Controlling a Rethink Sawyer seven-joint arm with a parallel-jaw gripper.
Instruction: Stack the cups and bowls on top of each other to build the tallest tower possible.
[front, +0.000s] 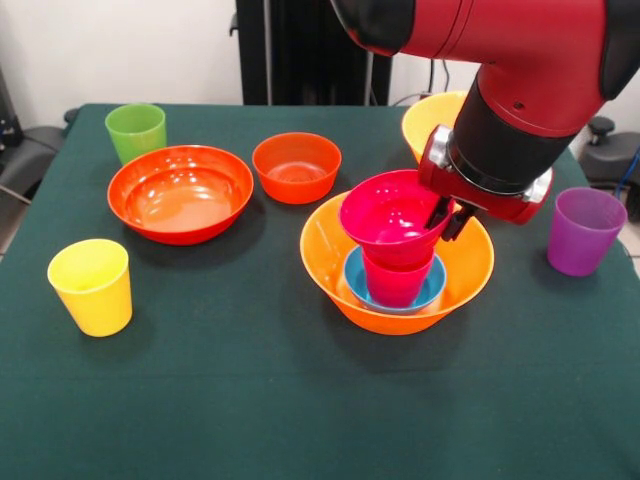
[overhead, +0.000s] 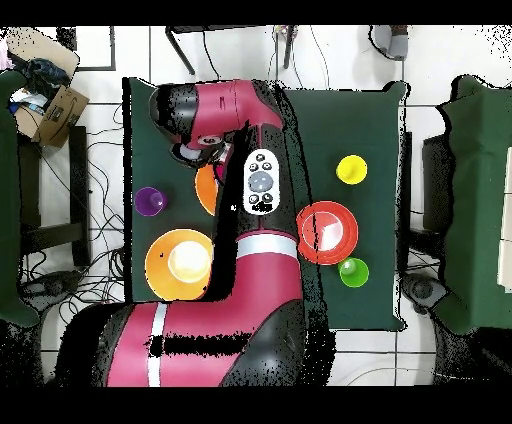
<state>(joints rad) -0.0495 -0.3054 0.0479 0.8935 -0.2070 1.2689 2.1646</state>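
The tower stands in a large orange bowl (front: 340, 262): a small blue bowl (front: 352, 282), a crimson-pink cup (front: 396, 284) in it, and a magenta bowl (front: 390, 218) on top of the cup. My gripper (front: 448, 216) is at the magenta bowl's right rim, its fingers on either side of the rim and shut on it. In the overhead view my arm hides the gripper and only an edge of the tower's orange bowl (overhead: 205, 190) shows. The green cup (front: 136, 130), yellow cup (front: 92, 285) and purple cup (front: 583, 230) stand apart.
A wide shallow red-orange bowl (front: 180, 192) and a small red-orange bowl (front: 296, 166) sit left of the tower. The second large orange bowl (front: 430, 120) is behind my arm. All stand on the dark green table (front: 250, 400).
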